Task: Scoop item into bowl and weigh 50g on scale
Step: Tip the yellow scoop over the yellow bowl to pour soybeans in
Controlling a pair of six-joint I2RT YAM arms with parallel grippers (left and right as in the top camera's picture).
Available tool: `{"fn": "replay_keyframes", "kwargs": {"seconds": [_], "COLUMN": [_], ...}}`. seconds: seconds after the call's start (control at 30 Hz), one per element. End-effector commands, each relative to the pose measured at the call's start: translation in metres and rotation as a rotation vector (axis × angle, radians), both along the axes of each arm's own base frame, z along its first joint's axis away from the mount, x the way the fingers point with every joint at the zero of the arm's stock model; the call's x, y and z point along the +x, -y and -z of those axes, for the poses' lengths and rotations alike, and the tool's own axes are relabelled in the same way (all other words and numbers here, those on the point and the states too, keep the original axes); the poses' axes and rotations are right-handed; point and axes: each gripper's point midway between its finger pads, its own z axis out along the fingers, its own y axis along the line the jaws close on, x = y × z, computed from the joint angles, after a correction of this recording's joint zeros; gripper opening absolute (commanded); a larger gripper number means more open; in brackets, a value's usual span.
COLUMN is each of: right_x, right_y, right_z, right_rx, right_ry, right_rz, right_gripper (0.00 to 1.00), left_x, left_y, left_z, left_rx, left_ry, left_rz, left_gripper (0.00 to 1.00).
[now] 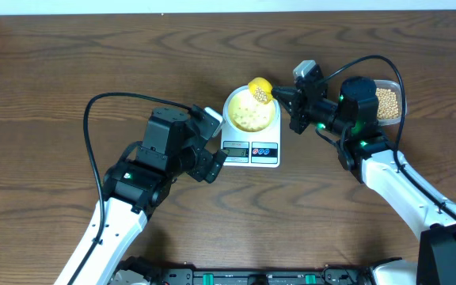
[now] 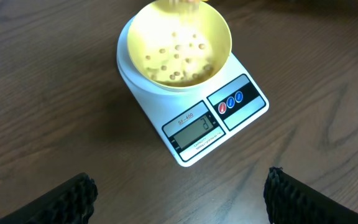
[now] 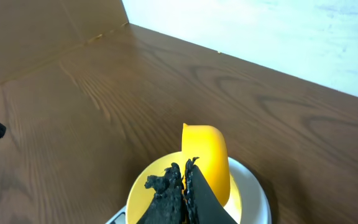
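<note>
Bright even light from above, faint soft shadows, pale sheen on the table (image 3: 92, 74) ahead of the jaws, far rim of the bowl (image 2: 143, 31) blurred

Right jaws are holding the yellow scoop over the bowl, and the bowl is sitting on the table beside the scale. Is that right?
Not quite. The bowl sits on top of the scale, not beside it on the table; the left wrist view shows this plainly. The yellow scoop is over the bowl, as you say.
</note>
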Motion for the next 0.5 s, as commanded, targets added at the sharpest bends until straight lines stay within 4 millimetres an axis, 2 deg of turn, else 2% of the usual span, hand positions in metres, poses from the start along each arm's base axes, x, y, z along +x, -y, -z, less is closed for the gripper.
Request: {"fn": "replay_keyframes", "kwargs": {"seconds": [0.0,0.47], "right_x": [0.0003,0.0006], "right_y": [-0.0049,-0.0052], "right_z": [-0.0015,0.0007], "right_rx": [-0.028,-0.062], "right_ry": [0.042,0.082], "right_rz": [-0.021,-0.037], "right_gripper": [0.01,0.01], "left_x": [-0.0031,-0.0031], "left_y": [0.0001,0.0001], "left_z": [0.0073,0.0073], "left_rx": [0.002,0.002], "left_ry": [-0.015,-0.015], "left_rz": [0.016,0.016], "left_gripper": [0.88,0.88]}}
